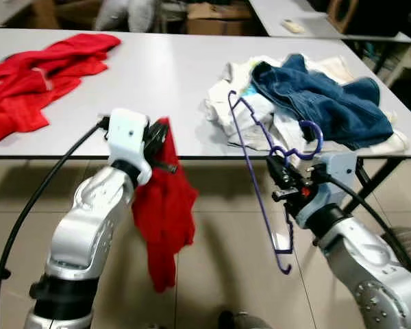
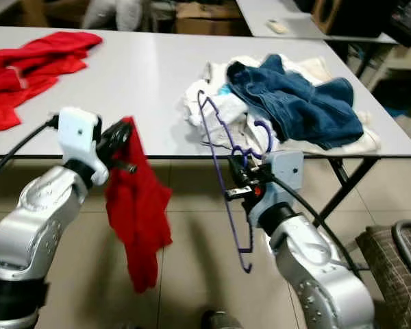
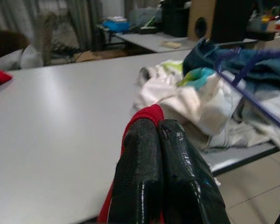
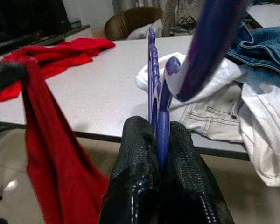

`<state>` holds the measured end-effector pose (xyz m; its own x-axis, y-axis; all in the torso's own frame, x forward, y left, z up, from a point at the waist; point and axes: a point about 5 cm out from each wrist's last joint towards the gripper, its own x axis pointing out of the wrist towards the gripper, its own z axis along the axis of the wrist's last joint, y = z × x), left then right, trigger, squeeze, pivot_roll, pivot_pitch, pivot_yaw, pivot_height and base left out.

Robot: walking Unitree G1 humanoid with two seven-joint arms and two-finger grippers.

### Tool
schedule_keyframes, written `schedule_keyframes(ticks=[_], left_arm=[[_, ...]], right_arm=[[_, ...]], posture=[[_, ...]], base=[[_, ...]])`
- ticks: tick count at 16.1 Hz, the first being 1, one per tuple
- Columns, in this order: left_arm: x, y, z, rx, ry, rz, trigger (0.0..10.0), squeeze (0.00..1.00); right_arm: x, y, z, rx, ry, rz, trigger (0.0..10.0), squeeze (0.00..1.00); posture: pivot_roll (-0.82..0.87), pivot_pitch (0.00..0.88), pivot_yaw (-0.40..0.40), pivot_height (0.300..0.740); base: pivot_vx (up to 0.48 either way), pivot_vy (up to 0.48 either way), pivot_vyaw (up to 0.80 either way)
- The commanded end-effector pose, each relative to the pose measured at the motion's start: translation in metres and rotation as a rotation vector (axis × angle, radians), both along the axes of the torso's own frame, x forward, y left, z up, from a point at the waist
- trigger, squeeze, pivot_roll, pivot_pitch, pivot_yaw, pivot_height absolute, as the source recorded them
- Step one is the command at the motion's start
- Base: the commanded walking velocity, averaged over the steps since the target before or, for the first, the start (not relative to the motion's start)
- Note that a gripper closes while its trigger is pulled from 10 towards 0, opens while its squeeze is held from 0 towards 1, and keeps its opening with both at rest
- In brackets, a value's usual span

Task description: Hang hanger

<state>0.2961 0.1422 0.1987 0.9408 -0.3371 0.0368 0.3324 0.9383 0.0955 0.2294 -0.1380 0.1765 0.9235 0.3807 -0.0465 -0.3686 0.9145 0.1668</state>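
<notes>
Holding: the right pincer (image 1: 282,179), right of centre in the left eye view, is gripping the purple hanger (image 1: 255,164) with its fingers (image 4: 135,154) pressed closed on the wire near the neck, below the hook.
Hanger place: the hanger is standing nearly upright in front of the counter (image 1: 157,82) edge, its upper corner reaching up over the clothes pile and its lower end hanging down over the tiled floor (image 1: 219,260).
Left side: the left pincer (image 1: 157,140), left of centre, is pinching a red garment (image 1: 163,219) with its fingers (image 3: 144,168) shut tight on the top edge; the cloth is drooping free below the counter edge.
Gap: garment and hanger are hanging near each other but apart, not yet threaded together.
Counter load: a blue jeans piece (image 1: 322,103) is lying on white clothes (image 1: 260,116) at upper right; more red cloth (image 1: 34,82) is lying at upper left.
Done so far: both items seem to be lifted and in hand.
Left to do: judging by the task, the garment is waiting to go onto the hanger, and the hanger is waiting for a rail or hook; no rail can be made out.
</notes>
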Motion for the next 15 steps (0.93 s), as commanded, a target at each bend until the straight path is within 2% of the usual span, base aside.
schedule_keyframes(ticks=[1, 5, 8, 11, 15], left_arm=[[0.002, 0.005, 0.016, -0.002, -0.053, 0.011, 10.0, 0.00], [0.009, 0.005, 0.028, 0.007, -0.070, -0.008, 10.0, 0.00], [0.020, 0.005, 0.038, -0.002, -0.081, -0.007, 10.0, 0.00], [0.030, 0.008, 0.042, 0.004, -0.072, 0.010, 10.0, 0.00], [0.045, 0.013, 0.053, 0.000, -0.086, 0.039, 10.0, 0.00]], right_arm=[[0.001, 0.003, 0.010, -0.006, -0.043, 0.035, 10.0, 0.00], [0.003, 0.003, 0.016, -0.021, -0.074, 0.066, 10.0, 0.00], [0.006, -0.001, 0.020, -0.045, -0.096, 0.071, 10.0, 0.00], [0.007, 0.000, 0.022, -0.055, -0.100, 0.095, 10.0, 0.00], [0.006, -0.004, 0.026, -0.128, -0.118, 0.163, 10.0, 0.00]], posture=[[0.01, 0.050, -0.008, 0.740], [0.01, 0.041, 0.007, 0.740], [0.01, 0.033, 0.013, 0.740], [0.01, 0.028, 0.011, 0.740], [0.00, 0.021, 0.001, 0.740]], base=[[0.000, 0.000, 0.00], [0.211, 0.000, 0.00], [0.309, 0.000, 0.00], [0.310, 0.000, -0.80], [0.307, 0.000, 0.00]])
